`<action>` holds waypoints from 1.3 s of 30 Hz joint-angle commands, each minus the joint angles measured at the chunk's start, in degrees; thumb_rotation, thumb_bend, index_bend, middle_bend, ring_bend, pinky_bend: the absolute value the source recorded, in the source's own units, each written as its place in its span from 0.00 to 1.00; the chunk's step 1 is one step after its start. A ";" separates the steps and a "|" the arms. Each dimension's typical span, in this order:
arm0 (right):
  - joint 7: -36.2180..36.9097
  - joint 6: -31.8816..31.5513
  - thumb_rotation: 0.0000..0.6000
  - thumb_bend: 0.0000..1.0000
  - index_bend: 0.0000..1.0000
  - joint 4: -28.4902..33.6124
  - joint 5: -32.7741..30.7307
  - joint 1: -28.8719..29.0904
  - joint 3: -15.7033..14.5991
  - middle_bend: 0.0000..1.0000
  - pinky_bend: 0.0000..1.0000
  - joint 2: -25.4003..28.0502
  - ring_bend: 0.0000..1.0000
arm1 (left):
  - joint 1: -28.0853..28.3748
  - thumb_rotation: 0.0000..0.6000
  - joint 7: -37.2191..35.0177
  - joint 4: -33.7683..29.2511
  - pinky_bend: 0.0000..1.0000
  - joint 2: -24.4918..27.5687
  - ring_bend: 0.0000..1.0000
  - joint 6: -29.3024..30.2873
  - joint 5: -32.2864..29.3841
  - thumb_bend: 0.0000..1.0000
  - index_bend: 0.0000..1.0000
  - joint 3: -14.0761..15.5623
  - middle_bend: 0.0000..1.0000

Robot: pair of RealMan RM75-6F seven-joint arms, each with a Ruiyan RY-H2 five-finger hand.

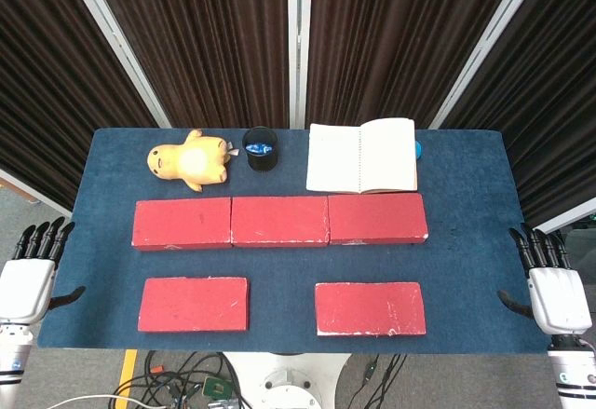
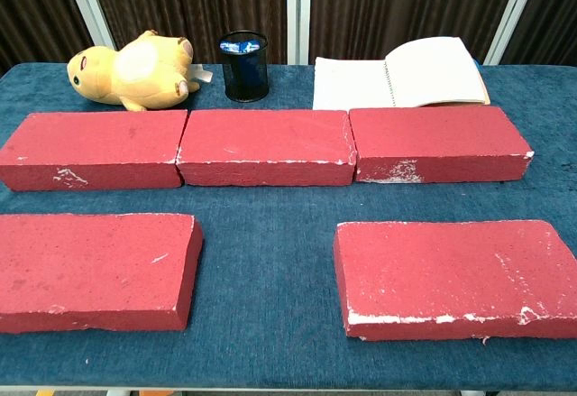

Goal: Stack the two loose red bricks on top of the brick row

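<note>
I observed the left hand [image 1: 26,283] off the table's [image 1: 279,167] left edge, fingers spread, holding nothing. The right hand [image 1: 557,293] sat likewise beyond the right edge, spread and unladen. The left loose brick [image 1: 194,304] and right loose brick [image 1: 371,308] lay flat near the front, well apart from either hand, before the brick row [image 1: 279,221].

I note red bricks [image 1: 279,220] with white chipping, dark blue tablecloth [image 1: 466,269], yellow plush toy [image 1: 189,160], black mesh cup [image 1: 261,148], cream notebook [image 1: 361,156].
</note>
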State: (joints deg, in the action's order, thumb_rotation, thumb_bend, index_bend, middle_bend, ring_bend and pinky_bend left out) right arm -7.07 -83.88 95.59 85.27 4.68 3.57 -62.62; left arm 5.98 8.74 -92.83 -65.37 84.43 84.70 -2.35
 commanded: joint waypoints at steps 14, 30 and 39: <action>-0.29 0.27 1.00 0.08 0.00 0.76 -0.50 0.15 0.17 0.00 0.00 0.12 0.00 | 0.26 1.00 -0.89 -2.83 0.00 0.26 0.00 -2.36 0.38 0.00 0.02 1.49 0.00; 0.33 0.19 1.00 0.08 0.00 0.37 -1.33 0.60 1.28 0.00 0.00 1.62 0.00 | 6.30 1.00 1.36 -10.95 0.00 -5.00 0.00 -18.80 -1.34 0.00 0.01 5.86 0.00; 1.16 0.93 1.00 0.08 0.00 -0.71 -2.18 0.83 1.41 0.00 0.00 1.24 0.00 | 9.12 1.00 5.90 -13.33 0.00 -8.11 0.00 -24.13 -5.44 0.00 0.01 6.17 0.00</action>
State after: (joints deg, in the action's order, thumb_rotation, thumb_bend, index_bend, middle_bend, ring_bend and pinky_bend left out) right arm -5.96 -83.01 94.94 83.15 5.50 4.99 -61.33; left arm 14.41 14.34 -105.65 -73.04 61.26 79.71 3.61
